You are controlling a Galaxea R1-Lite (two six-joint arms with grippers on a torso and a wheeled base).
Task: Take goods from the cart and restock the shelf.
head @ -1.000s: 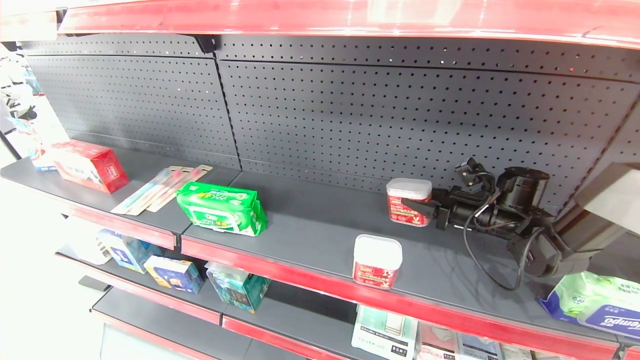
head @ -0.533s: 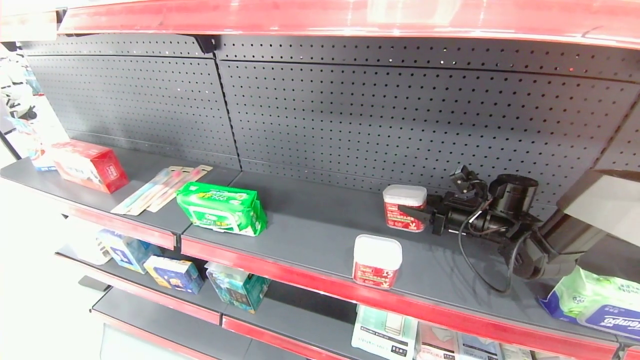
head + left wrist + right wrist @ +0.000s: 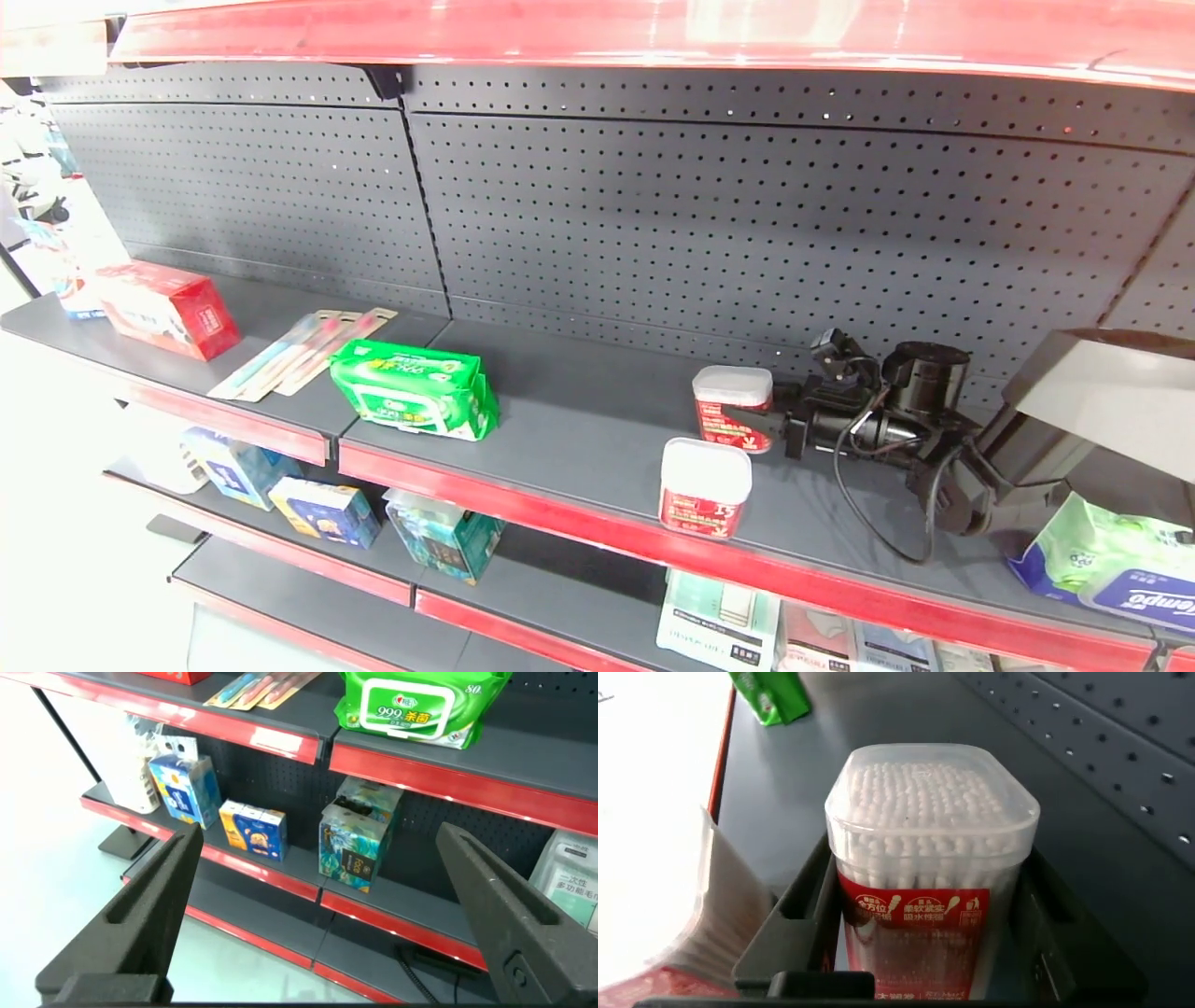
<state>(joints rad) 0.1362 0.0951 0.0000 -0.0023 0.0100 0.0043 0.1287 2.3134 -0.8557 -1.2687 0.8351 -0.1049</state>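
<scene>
The right end effector (image 3: 758, 422) clamps the swab box (image 3: 733, 399) low on its flat sides, a sound hold, I judge, for a light, stiff, slick tub, seemingly resting on the shelf (image 3: 579, 434) at one o'clock from its twin (image 3: 705, 485); the left end effector (image 3: 318, 905) gapes.

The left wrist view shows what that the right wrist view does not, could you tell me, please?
Only the left wrist view: the open left tool and the teal box on the lower shelf. Only the right wrist view: the cotton swab tub clamped in the right tool. Both: the green wipes pack on the upper shelf.
</scene>
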